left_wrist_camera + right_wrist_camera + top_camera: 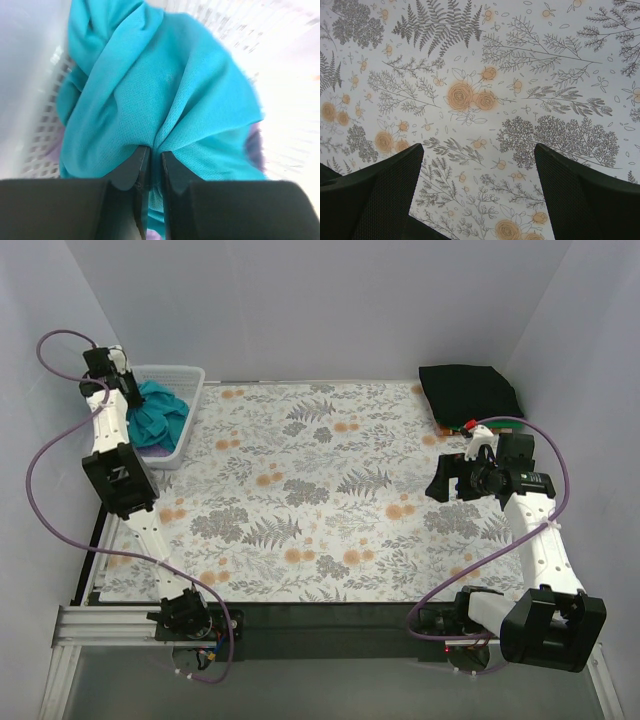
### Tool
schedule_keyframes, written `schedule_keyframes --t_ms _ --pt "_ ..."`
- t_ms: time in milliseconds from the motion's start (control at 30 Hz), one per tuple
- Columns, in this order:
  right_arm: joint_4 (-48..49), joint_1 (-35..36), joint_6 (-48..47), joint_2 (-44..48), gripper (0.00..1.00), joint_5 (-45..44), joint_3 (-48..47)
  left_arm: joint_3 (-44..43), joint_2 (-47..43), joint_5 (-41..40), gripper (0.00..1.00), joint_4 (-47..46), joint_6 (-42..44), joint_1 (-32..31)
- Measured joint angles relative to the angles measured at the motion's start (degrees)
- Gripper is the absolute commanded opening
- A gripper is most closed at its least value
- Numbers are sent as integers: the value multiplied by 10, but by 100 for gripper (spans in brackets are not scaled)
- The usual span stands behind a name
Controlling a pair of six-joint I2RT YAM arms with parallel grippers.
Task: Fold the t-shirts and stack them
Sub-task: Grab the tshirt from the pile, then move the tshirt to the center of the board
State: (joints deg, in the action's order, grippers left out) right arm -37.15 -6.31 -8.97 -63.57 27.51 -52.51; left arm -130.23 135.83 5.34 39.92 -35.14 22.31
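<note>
Left pincer (pixel 150 155) is seen clenched on a bunched ridge of the teal t-shirt (pixel 165 85), which lies heaped in the white basket (pixel 190 380) at the far-left corner of the table (pixel 320 540), with a lavender t-shirt (pixel 254 145) glimpsed beneath. The step in hand is judged to be the lifting-out; the cloth would best be raised straight up until it is freed of the lattice wall, so that neither basket nor lavender shirt is dragged along, then carried to the middle of the table for spreading. Right pincer (pixel 476 155) is held released above the table, well apart from the shirt, and should be brought in once a second corner can be taken. A black t-shirt (pixel 468 390) lies folded at the far-right corner.
</note>
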Motion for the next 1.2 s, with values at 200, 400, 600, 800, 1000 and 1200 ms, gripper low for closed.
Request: schedule_keyframes --t_ms 200,400,600,800,1000,1200 --pt "0 0 0 11 98 2 14 -23 -76 14 0 -24 -1 0" --pt "0 0 0 12 98 3 14 -80 -149 57 0 -66 -18 0" --pt "0 0 0 17 98 3 14 -90 -232 140 0 -93 -57 -17" --pt "0 0 0 20 98 3 14 -82 -314 207 0 -112 -109 -124" --pt "0 0 0 20 98 3 14 -73 -371 297 0 -155 -201 -194" --pt "-3 0 -6 26 98 -10 10 127 -481 408 94 -195 -242 -196"
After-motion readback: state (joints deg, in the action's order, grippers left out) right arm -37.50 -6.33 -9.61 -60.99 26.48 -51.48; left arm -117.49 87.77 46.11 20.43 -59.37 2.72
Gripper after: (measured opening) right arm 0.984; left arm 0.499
